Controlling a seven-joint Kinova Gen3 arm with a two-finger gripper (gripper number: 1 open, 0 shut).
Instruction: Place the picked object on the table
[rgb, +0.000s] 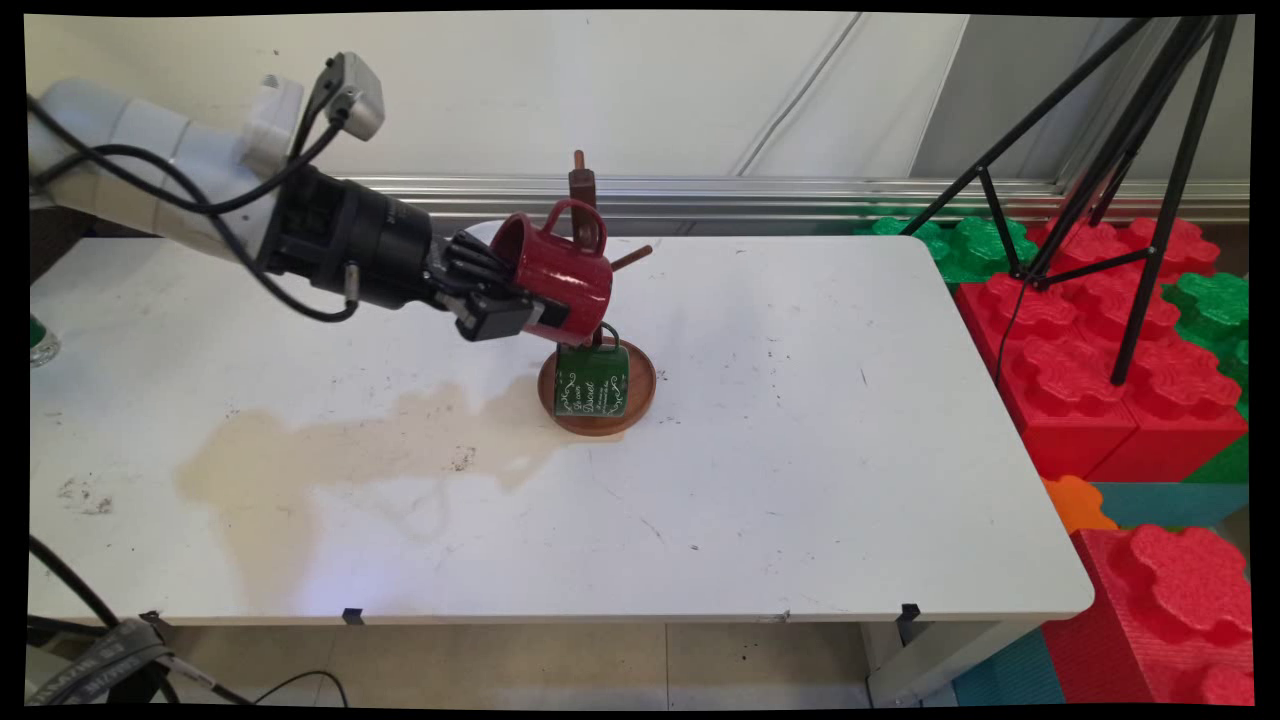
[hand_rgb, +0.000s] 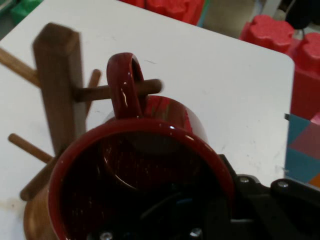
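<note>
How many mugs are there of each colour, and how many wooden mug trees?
Red mug, held in the end effector: 1
Green mug, hanging low on the rack: 1
Wooden mug tree with its round base: 1
Total: 3

We see a white table (rgb: 800, 480) with the arm's tan shadow (rgb: 300, 470) lower left. At right are red foam blocks (rgb: 1090, 390), green foam blocks (rgb: 965, 245) and a black tripod (rgb: 1150, 150). At the far-left edge is a green item (rgb: 36, 333), possibly a bottle.
</note>
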